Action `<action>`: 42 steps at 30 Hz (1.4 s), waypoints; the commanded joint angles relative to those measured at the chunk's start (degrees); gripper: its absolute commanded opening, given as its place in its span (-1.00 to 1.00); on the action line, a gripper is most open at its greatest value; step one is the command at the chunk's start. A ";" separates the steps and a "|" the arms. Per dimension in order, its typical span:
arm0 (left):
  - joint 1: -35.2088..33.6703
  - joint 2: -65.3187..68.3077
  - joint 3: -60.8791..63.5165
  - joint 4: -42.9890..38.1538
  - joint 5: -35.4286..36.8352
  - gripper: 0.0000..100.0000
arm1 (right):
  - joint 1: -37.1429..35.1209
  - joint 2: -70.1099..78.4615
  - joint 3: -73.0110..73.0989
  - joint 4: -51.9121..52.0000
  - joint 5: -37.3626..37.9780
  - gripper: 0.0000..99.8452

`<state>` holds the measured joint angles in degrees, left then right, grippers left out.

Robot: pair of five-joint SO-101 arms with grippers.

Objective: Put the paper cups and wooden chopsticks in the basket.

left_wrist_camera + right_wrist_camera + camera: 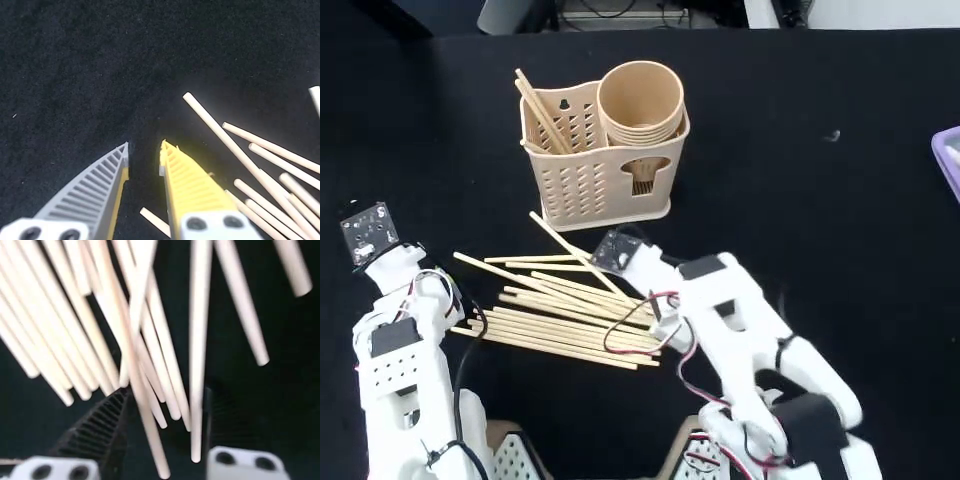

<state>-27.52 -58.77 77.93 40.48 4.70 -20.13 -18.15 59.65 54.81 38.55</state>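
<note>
Currently, stacked paper cups [640, 100] are seated inside the basket [585, 180]. Loose wooden chopsticks [560, 320] are piled in front of the basket. There the right gripper [162, 405] is spread around several, and the left gripper [144, 147] is seen slightly parted, farther from the basket.

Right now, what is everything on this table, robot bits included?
basket: one, beige, far middle of the table, which is black
paper cups: nested stack, tan, in the basket's right compartment
chopsticks in basket: a few, pale wood, left compartment
chopsticks on table: loose pile, pale wood, in front of the basket
purple object: one, cut off at the right edge
left gripper: grey and yellow, open, beside the pile's ends
right gripper: black, open, chopsticks between its jaws
</note>
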 commanded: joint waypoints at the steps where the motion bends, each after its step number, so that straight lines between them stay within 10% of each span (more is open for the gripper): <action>1: 0.66 -1.05 -0.31 -0.79 0.62 -0.79 | -1.32 0.66 -6.20 0.44 -0.79 -0.83; 29: 0.66 -1.05 -0.40 -0.79 0.62 -0.79 | -1.23 -26.86 -25.63 29.89 -0.70 -0.98; 42: 0.66 -1.05 -0.48 -0.79 0.62 -0.79 | 19.43 -23.96 -3.47 18.73 11.96 -0.95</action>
<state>-27.52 -58.77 77.93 40.48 4.70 -1.76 -42.59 52.97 77.23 49.80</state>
